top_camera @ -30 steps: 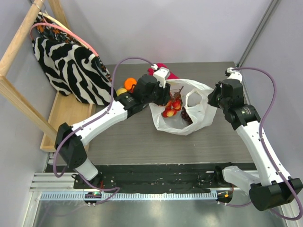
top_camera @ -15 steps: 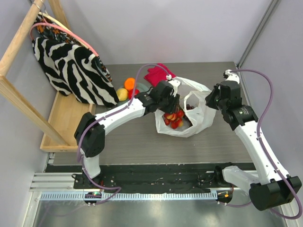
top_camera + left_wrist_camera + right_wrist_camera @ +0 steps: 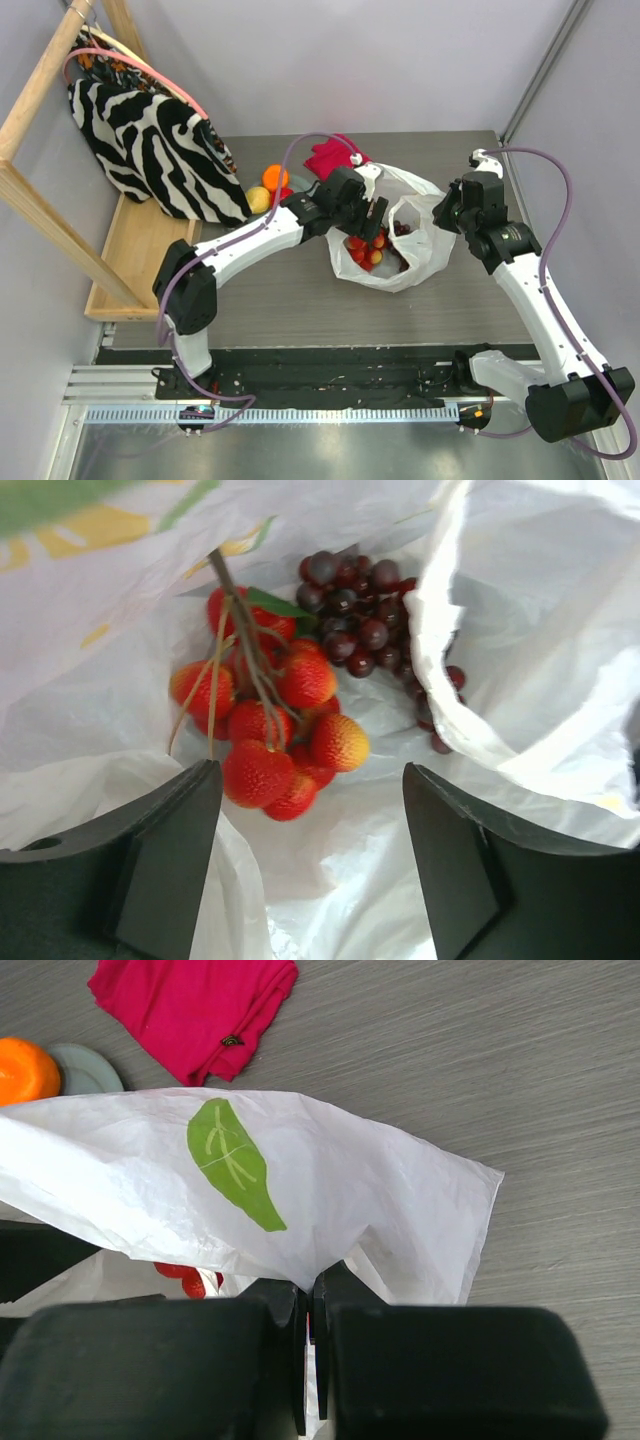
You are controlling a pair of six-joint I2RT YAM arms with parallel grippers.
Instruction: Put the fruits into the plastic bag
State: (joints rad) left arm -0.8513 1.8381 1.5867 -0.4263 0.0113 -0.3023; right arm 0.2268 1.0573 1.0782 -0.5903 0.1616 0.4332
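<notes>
Three fruits, an orange (image 3: 274,176), a yellow fruit (image 3: 258,199) and a red fruit, lie outside the plastic bag (image 3: 400,264), to its far left, seen from above. The left wrist view shows the left gripper (image 3: 312,780) spread apart and empty above a red-yellow fruit cluster (image 3: 272,730) and dark grapes (image 3: 350,605) inside the bag. The right wrist view shows the right gripper (image 3: 308,1305) pinched onto the bag's edge.
</notes>
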